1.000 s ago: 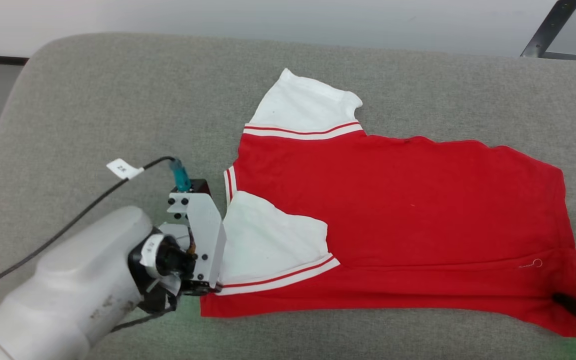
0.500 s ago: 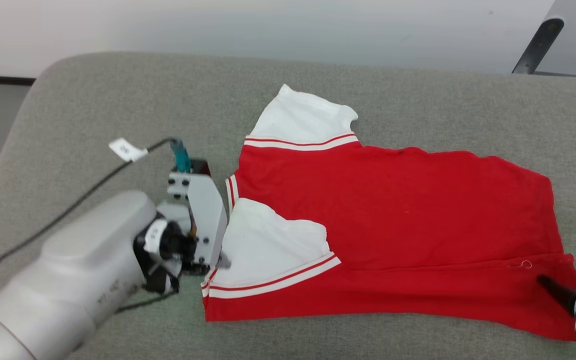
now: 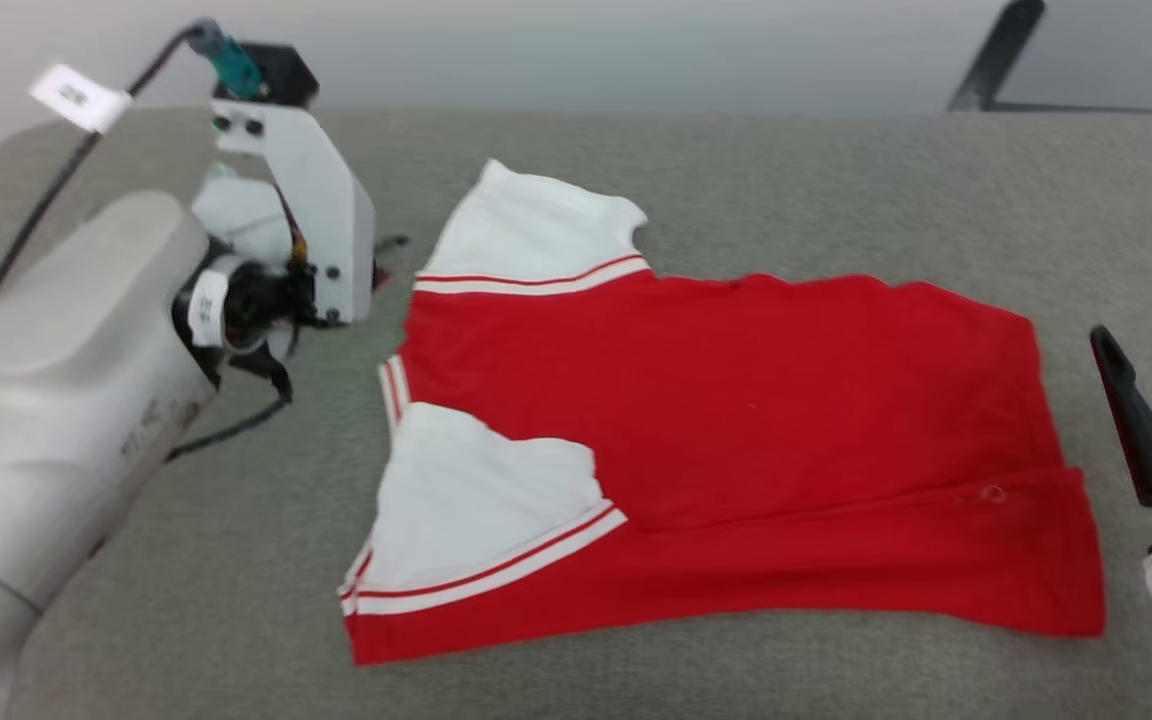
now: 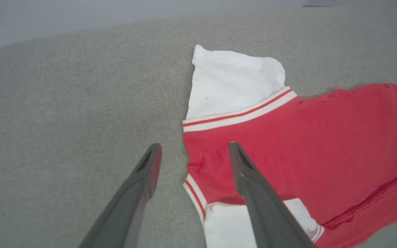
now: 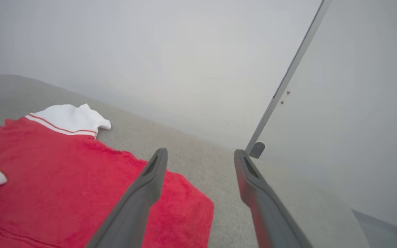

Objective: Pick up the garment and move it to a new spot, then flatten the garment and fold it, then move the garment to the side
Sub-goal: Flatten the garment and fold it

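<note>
Left gripper [image 4: 194, 146]: the two dark tapered fingers stood spread, nothing between them, over the garment's collar-side edge. Right gripper [image 3: 1151, 320]: fingers likewise parted and empty, just off the hem end.

The garment [image 3: 736, 430] lay flat on the surface, a red knit body with its near long edge folded over. Two white short sleeves showed, the far sleeve [image 3: 536, 225] pointing away and the near sleeve [image 3: 481, 500] folded onto the red. Red-and-white striped trim [image 3: 526, 285] edged each sleeve.

A second earlier the left fingers were down at the near sleeve's edge and the right fingers on the hem corner; both had since let go and drawn clear. The garment's shape was unchanged.

The surface [image 3: 786, 180] was padded grey woven cloth. Behind it stood a pale wall [image 5: 150, 51] and a slanted dark bar [image 3: 996, 50].
</note>
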